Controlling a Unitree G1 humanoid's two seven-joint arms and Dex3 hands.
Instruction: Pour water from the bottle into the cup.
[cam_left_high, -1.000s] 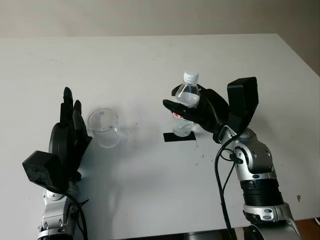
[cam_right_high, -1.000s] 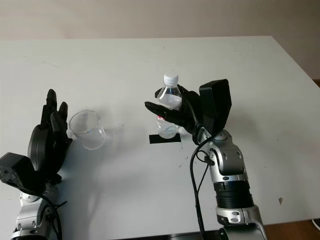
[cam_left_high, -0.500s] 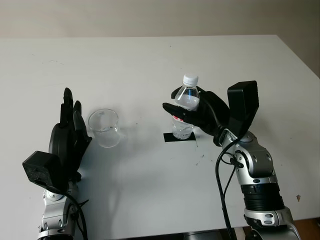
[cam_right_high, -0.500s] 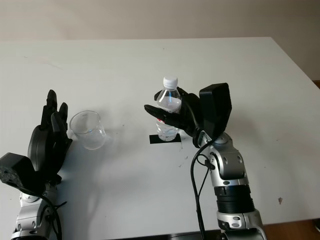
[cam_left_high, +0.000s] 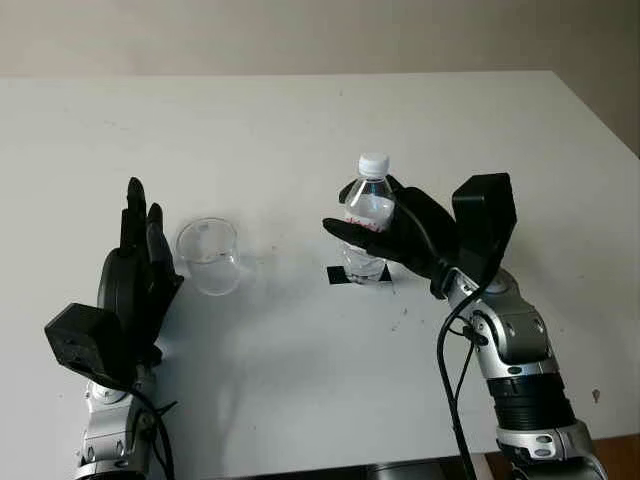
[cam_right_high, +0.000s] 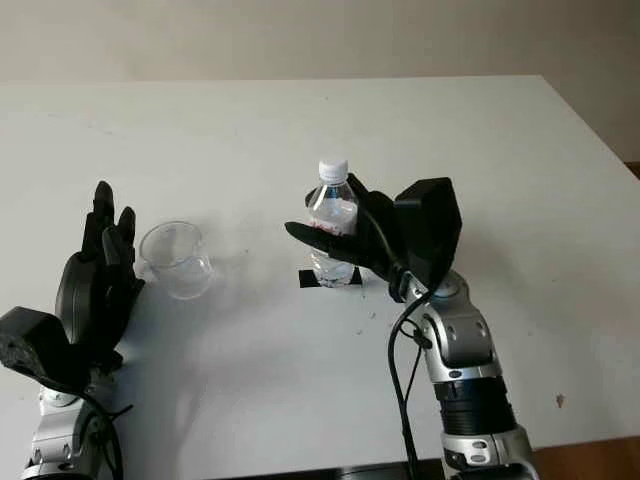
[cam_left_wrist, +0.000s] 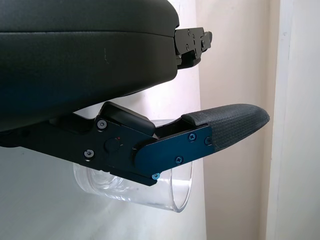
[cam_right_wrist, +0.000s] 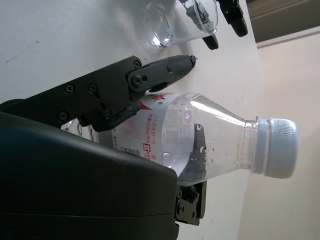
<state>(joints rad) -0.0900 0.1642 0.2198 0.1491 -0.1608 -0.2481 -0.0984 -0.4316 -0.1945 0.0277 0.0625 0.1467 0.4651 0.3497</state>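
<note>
A clear water bottle (cam_left_high: 371, 198) with a white cap (cam_left_high: 373, 164) and red label stands upright over a black tape mark (cam_left_high: 336, 275) at the table's middle. My right hand (cam_left_high: 356, 224) is shut on its lower body, with one finger (cam_right_wrist: 160, 70) lying across the label. The cap is on. A clear plastic cup (cam_left_high: 208, 256) stands upright to the left of the bottle, a short gap away. My left hand (cam_left_high: 140, 228) is open just left of the cup, and its finger (cam_left_wrist: 225, 127) passes in front of the cup (cam_left_wrist: 155, 197) without gripping it.
The white table (cam_left_high: 300, 120) stretches wide behind and between the two objects. Its right edge (cam_left_high: 600, 110) runs diagonally at the far right. A cable (cam_left_high: 445, 360) hangs along my right forearm.
My right hand and the bottle have shifted slightly left and lower, and the bottle now stands straighter, with more of its label showing above my fingers. The left hand and cup have not moved.
</note>
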